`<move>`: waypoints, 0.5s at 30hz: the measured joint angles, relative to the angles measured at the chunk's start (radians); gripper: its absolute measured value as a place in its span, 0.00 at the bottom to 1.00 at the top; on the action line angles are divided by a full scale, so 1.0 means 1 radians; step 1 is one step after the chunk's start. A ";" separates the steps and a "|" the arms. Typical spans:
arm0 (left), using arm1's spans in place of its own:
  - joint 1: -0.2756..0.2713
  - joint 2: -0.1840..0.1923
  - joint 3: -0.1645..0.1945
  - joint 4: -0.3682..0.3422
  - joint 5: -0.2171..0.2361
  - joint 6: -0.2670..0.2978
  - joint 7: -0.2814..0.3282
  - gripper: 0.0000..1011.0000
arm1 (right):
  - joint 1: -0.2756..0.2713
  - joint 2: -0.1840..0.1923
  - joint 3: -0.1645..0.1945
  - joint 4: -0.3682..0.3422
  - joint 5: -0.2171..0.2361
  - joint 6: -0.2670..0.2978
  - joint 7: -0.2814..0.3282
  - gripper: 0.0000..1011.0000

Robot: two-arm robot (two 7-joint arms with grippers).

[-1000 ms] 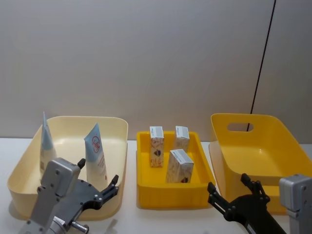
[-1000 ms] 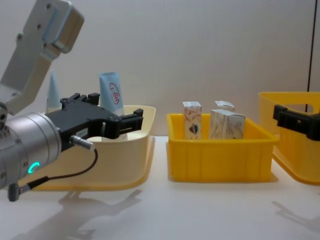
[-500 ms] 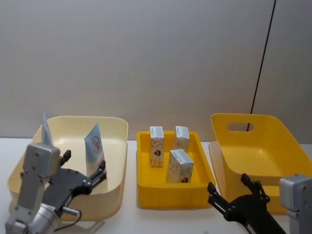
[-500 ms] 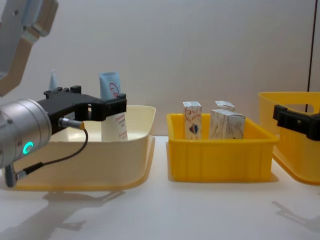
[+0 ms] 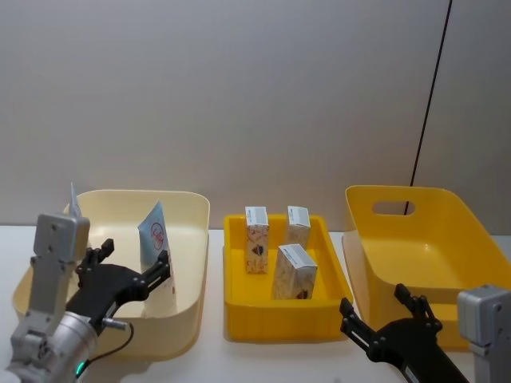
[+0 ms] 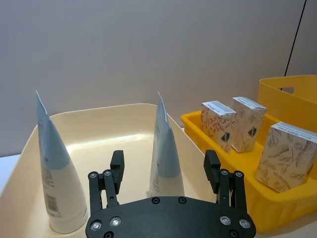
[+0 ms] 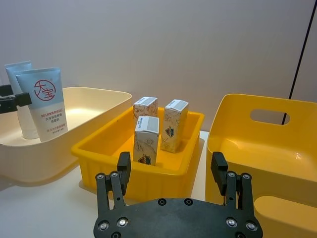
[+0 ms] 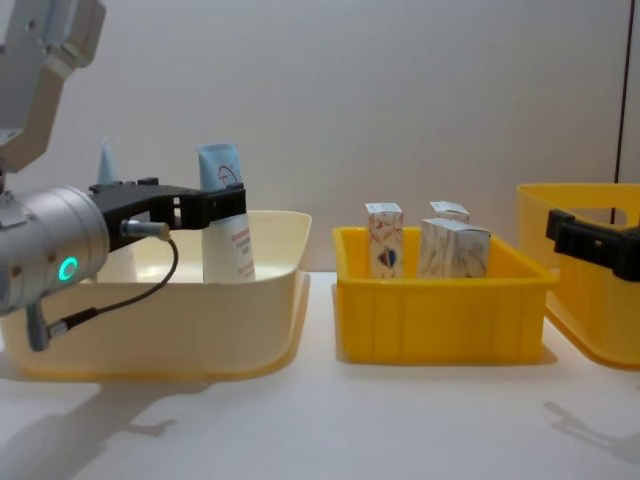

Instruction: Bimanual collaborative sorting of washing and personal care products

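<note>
**Left pincer squared on the nearer tube**

Cream bin (image 5: 190, 317): two tubes are being kept upright in it, caps down, long axes vertical. The far tube (image 6: 54, 173) is being left by the bin's left wall. The nearer tube (image 6: 163, 144) is being faced by the left gripper (image 6: 164, 161), which is being held wide open and empty, with the tube centred just ahead of its tips. Room is being left on both flanks of this tube. The bin's right wall is judged the closest edge.

Yellow tray (image 5: 279, 321): three cartons (image 5: 294, 272) are being stored upright.

Yellow bin (image 5: 435, 239): the right gripper (image 5: 373, 303) is being held low before it, spread open and empty. It is judged the farther of the two from the tubes.
</note>
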 joint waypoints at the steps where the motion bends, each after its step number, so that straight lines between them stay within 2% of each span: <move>1: -0.009 -0.005 0.000 0.011 -0.004 0.004 -0.006 0.99 | 0.000 0.000 0.000 0.000 0.000 0.000 0.000 1.00; 15: -0.097 -0.051 0.013 0.133 -0.005 0.017 -0.042 0.99 | 0.000 0.000 0.000 0.000 0.000 0.000 0.000 1.00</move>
